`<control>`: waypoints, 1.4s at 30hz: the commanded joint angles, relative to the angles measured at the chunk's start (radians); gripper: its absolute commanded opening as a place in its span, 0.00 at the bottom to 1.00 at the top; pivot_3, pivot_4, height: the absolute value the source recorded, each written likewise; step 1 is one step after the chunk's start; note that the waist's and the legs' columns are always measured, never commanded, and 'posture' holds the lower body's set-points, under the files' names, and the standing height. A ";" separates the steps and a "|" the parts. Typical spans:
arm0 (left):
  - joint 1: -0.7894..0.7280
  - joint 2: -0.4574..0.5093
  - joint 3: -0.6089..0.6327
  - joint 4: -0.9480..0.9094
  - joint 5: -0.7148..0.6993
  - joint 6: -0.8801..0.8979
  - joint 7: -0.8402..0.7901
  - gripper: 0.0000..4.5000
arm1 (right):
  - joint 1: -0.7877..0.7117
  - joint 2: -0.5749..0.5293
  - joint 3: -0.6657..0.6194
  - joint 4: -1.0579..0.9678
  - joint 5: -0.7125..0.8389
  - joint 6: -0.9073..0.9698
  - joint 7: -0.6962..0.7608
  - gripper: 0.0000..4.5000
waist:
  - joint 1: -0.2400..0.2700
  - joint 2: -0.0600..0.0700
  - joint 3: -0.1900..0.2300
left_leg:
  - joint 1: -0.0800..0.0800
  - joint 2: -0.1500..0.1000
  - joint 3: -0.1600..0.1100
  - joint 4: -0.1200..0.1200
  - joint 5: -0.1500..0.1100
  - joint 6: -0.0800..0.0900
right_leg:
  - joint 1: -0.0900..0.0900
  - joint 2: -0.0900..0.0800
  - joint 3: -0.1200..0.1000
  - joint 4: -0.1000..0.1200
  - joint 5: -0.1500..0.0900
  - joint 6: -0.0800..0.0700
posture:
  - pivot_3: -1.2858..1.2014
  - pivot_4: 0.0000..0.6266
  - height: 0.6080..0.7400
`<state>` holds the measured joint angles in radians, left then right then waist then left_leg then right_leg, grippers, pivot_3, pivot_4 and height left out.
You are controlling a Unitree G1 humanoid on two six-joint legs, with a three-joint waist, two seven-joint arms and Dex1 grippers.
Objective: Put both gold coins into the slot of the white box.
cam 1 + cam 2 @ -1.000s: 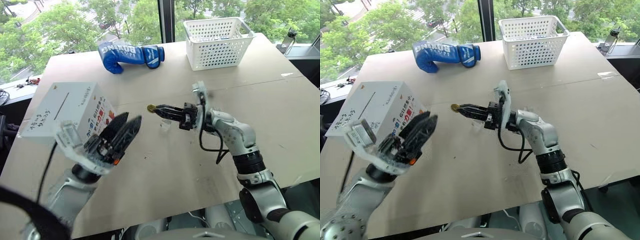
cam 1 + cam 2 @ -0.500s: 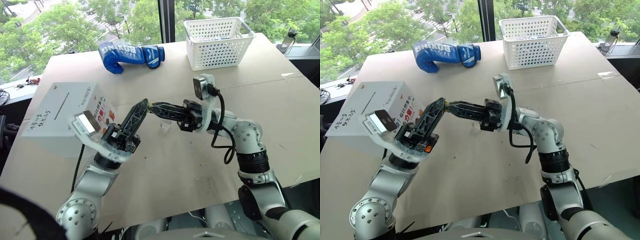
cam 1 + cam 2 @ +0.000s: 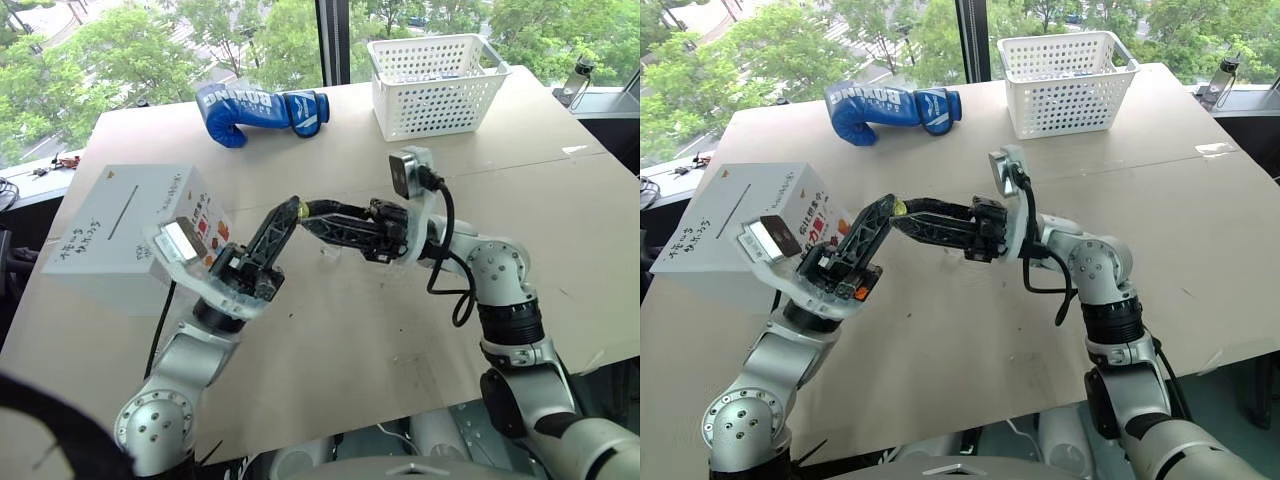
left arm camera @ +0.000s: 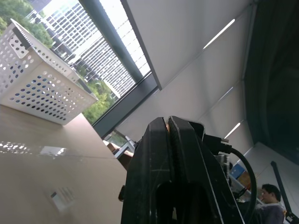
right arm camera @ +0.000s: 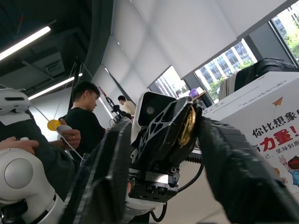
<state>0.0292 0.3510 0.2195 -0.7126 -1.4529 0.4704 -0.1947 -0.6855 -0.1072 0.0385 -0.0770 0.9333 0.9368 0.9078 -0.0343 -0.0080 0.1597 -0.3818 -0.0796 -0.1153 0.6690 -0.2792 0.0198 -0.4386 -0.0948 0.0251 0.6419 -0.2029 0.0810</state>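
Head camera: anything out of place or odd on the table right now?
Nothing spilled or damaged. The white box sits upright, slot unobstructed. A gold coin is pinched in the left gripper, in mid-air, with the right gripper open around it. A blue boxing glove lies apart.

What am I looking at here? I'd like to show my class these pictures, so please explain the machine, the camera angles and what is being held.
A two-armed humanoid robot stands at a table. Two pictures come from cameras in its head, looking down; the other two come from cameras on each wrist. On the table are a white box, a blue boxing glove and a white basket. The left gripper, its fingers shut, pinches a gold coin. The right gripper meets it fingertip to fingertip, its fingers spread either side of the coin.
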 commanded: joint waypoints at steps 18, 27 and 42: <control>-0.344 0.823 0.339 -0.020 -0.082 0.292 0.881 0.00 | -0.304 -0.128 0.080 0.192 -0.380 -0.562 0.277 0.75 | -0.005 -0.004 0.006 | -0.007 0.002 0.000 -0.003 0.000 -0.002 | -0.010 0.002 0.001 0.000 0.000 0.001 | 0.52 0.24 0.85; -0.084 0.780 0.537 -0.049 -0.024 0.372 0.838 0.00 | -0.299 -0.106 0.087 0.197 -0.385 -0.531 0.265 0.75 | -0.003 -0.004 0.006 | -0.007 0.002 0.001 -0.002 0.000 -0.002 | -0.009 0.002 0.001 0.000 0.000 0.001 | 0.52 0.24 0.85; 0.256 0.558 0.638 -0.002 0.330 0.338 0.381 0.00 | -0.277 -0.103 0.081 0.181 -0.387 -0.520 0.231 0.75 | -0.005 -0.004 0.006 | -0.006 0.003 0.002 -0.002 -0.001 -0.003 | -0.009 0.002 0.002 0.000 0.000 0.000 | 0.52 0.24 0.85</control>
<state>0.2861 0.9175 0.8526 -0.7315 -1.1834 0.8571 0.2468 -0.9600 -0.2138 0.1396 0.1393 0.5356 0.4243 1.1464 -0.0396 -0.0119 0.1656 -0.3878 -0.0768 -0.1137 0.6668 -0.2800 0.0172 -0.4479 -0.0925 0.0266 0.6424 -0.2032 0.0814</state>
